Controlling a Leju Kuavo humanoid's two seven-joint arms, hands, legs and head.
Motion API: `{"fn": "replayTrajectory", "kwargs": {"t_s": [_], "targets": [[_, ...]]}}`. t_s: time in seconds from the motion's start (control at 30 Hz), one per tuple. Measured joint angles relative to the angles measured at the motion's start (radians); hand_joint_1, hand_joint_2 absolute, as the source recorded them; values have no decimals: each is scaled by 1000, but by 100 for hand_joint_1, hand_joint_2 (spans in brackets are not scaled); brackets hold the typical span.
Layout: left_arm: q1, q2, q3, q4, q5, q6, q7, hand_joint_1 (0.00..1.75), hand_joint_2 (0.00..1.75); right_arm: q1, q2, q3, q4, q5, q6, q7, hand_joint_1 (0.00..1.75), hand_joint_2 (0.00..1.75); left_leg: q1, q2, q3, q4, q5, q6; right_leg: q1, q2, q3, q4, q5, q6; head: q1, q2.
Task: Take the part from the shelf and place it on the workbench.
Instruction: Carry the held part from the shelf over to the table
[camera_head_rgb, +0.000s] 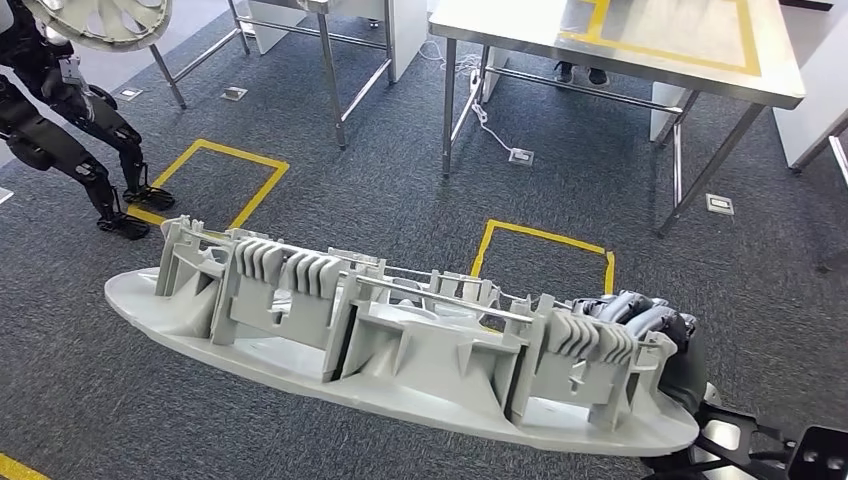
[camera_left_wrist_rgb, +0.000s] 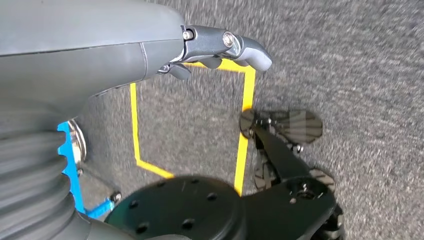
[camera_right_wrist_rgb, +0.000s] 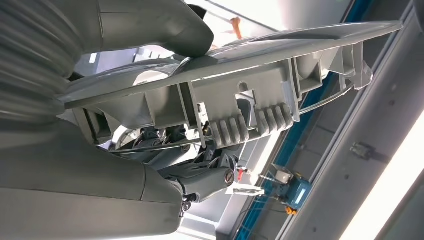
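Observation:
A long light-grey plastic part (camera_head_rgb: 400, 345) with ribbed brackets hangs across the lower head view, above the carpet. My right hand (camera_head_rgb: 640, 320) grips its right end, fingers curled over the ribs. In the right wrist view the thumb (camera_right_wrist_rgb: 165, 30) presses the part's flat face (camera_right_wrist_rgb: 280, 50) and the fingers (camera_right_wrist_rgb: 200, 175) wrap the ribbed side. My left hand (camera_left_wrist_rgb: 220, 47) hangs at my side over the floor, fingers loosely curled, holding nothing. The steel workbench (camera_head_rgb: 690, 75) with yellow tape stands at the far right.
Another black humanoid robot (camera_head_rgb: 70, 120) stands at the far left. A second steel table frame (camera_head_rgb: 330, 60) is at the back centre. Yellow tape squares (camera_head_rgb: 545, 250) mark the grey carpet, with floor sockets (camera_head_rgb: 520, 156) near the workbench legs.

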Motion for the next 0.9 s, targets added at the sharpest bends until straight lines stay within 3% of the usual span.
{"fn": "replayTrajectory", "kwargs": {"t_s": [0.03, 0.1, 0.17, 0.2, 0.23, 0.27, 0.33, 0.4, 0.47, 0.53, 0.6, 0.67, 0.7, 0.73, 0.77, 0.83, 0.9], "targets": [[0, 0, 0, 0, 0, -1, -1, 0, 175, -2, 0, 0, 0, -1, 0, 0, 175, 175, 1, 12, 1, -3, 2, 6, 1, -23, -15, 29, -17, 4, 4, 0], [1, 0, 0, -1, 0, -1, -2, 0, 175, -7, 0, 2, 1, -3, 1, 0, 175, 175, -1, 37, 2, -6, 1, 15, 3, -78, -73, 146, -76, 11, 13, 0], [3, 0, 0, -1, 1, -2, -2, 0, 175, -8, 0, 3, 5, -3, 2, 0, 175, 175, -4, 63, 2, -5, -2, 18, 2, -95, -134, 266, -118, 15, 15, 0], [3, 0, 0, -1, 1, -2, -3, 0, 175, -8, 0, 3, 8, -3, 2, 0, 175, 175, -5, 76, 3, -5, -3, 19, 2, -97, -143, 282, -113, 15, 16, 0], [2, 0, 0, -1, 1, -3, -3, 0, 175, -10, 0, 4, 11, -2, 3, 0, 175, 175, -5, 87, 4, -5, -4, 18, 3, -99, -131, 260, -91, 13, 16, 0], [1, 0, 0, -1, 1, -4, -4, 0, 175, -12, 0, 5, 14, -2, 3, 0, 175, 175, -5, 97, 7, -5, -6, 16, 4, -107, -100, 202, -56, 10, 16, 0], [1, 0, 0, -1, 1, -8, -6, 0, 175, -21, 0, 8, 18, -2, 3, 0, 175, 175, -8, 115, 13, -4, -11, 10, 12, -150, -25, 61, -4, -3, 17, 0], [0, 0, 0, -1, 2, -10, -8, 0, 175, -30, 0, 11, 20, -3, 2, 0, 175, 175, -13, 130, 18, -4, -16, 0, 22, -175, 8, -6, 6, -17, 16, 0], [-1, 0, 0, -1, 2, -11, -9, 0, 175, -32, 0, 12, 23, -6, 2, 0, 175, 175, -15, 145, 22, -7, -19, -11, 22, -156, 6, -11, 6, -29, 15, 0], [-3, 1, 0, -1, 2, -13, -11, 0, 175, -36, 0, 13, 26, -7, 2, 0, 175, 175, -14, 124, 18, 12, -37, -23, 15, -137, 9, -17, 10, -40, 13, 0], [-1, 2, 0, 0, 2, -14, -12, 0, 175, -42, 2, 15, 29, -8, 1, 0, 175, 175, -11, 77, -24, 105, -89, -30, 9, -121, 11, -19, 11, -48, 8, 0], [2, 3, 0, 0, 2, -16, -12, 0, 175, -45, 4, 18, 34, -7, -2, 0, 175, 175, -10, 56, -90, 233, -138, -33, 9, -105, 11, -19, 10, -53, 4, 0], [3, 4, 0, 0, 2, -16, -13, 0, 175, -45, 4, 19, 36, -5, -4, 0, 175, 175, -10, 54, -110, 265, -139, -33, 9, -97, 11, -18, 9, -53, 3, 0], [3, 4, 0, 0, 2, -17, -14, 0, 175, -45, 4, 19, 38, -3, -6, 0, 175, 175, -10, 53, -112, 256, -118, -33, 8, -90, 13, -17, 9, -52, 2, 0], [3, 6, 0, 0, 2, -18, -15, 0, 175, -45, 4, 19, 39, -1, -7, 0, 175, 175, -9, 52, -96, 210, -82, -32, 8, -84, 15, -16, 8, -50, 1, 0], [2, 8, 0, 0, 2, -20, -18, 0, 175, -46, 4, 19, 39, 1, -10, 0, 175, 175, -8, 46, -41, 77, -14, -29, 8, -76, 17, -11, 3, -42, -2, 0], [1, 8, 0, 0, 2, -21, -20, 0, 175, -48, 4, 20, 39, 1, -14, 0, 175, 175, -7, 40, -13, 8, 7, -22, 12, -71, 15, -5, -2, -36, -2, 0]]}}
